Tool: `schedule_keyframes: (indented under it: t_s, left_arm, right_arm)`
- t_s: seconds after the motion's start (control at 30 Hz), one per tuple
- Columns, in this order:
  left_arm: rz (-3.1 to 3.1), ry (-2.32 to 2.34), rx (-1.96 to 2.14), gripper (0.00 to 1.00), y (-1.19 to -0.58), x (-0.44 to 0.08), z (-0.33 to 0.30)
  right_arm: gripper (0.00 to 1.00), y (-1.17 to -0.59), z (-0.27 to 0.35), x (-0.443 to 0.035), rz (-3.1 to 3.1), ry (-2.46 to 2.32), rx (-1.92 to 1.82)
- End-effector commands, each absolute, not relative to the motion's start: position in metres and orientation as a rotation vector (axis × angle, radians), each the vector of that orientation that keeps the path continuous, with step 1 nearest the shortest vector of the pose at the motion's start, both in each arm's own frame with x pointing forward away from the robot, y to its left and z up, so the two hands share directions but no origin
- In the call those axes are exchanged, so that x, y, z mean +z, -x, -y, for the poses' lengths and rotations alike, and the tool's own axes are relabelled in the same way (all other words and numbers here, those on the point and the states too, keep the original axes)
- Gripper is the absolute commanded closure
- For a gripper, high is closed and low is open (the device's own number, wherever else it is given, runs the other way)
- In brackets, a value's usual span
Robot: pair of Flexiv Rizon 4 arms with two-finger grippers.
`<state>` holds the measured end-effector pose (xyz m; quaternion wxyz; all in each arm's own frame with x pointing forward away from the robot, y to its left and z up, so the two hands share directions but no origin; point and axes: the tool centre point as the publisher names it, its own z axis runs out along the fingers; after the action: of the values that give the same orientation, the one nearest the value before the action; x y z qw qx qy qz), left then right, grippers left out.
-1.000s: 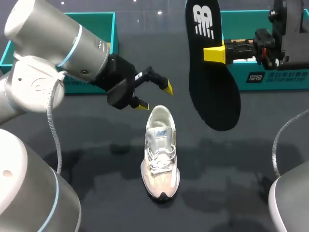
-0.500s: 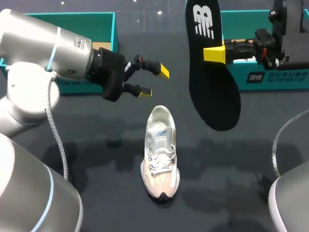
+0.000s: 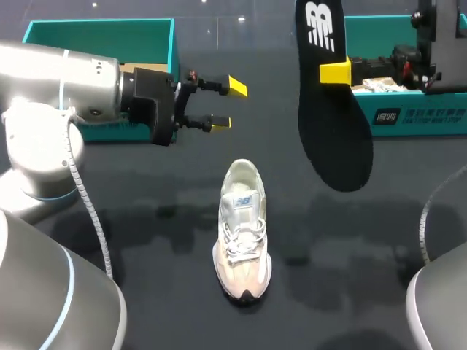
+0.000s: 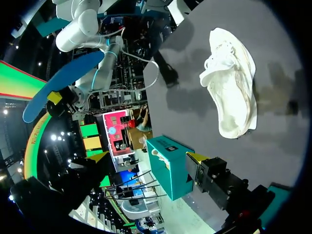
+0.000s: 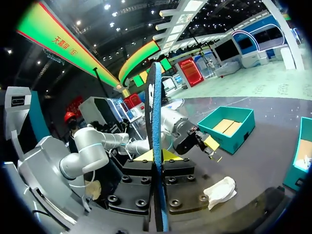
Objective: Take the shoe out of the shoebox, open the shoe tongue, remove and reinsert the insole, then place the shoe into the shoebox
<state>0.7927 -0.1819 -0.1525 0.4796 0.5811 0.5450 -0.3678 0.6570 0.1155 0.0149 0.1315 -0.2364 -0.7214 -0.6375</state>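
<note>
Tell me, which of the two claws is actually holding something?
The right claw, coming in from the right: it is shut on the black insole, held in the air. The left claw is open and empty.

Dark table (image 3: 146,219) stretching wide, white paper (image 3: 381,86) lying crumpled at the table's far right, brown cardboard (image 3: 142,68) sitting far left.
</note>
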Motion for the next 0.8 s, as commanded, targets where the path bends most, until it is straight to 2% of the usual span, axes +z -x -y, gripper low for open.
schedule_keyframes:
  t_s: [0.03,0.17,0.67,0.8]
  left_arm:
    - [-1.272,-1.356,-0.926,0.0,-0.793,-0.152,0.181]
    - [-1.258,-1.292,-0.909,0.0,-0.799,-0.146,0.178]
    - [-1.232,-1.251,-0.948,0.0,-0.806,-0.142,0.175]
    - [-1.232,-1.251,-0.948,0.0,-0.806,-0.142,0.175]
  right_arm:
    - [1.0,-0.703,-0.119,0.006,2.056,0.668,-1.802]
    - [1.0,-0.72,-0.112,-0.001,2.025,0.708,-1.808]
    - [1.0,-0.72,-0.112,-0.001,2.025,0.708,-1.808]
    - [1.0,-0.752,-0.115,-0.019,1.945,0.79,-1.806]
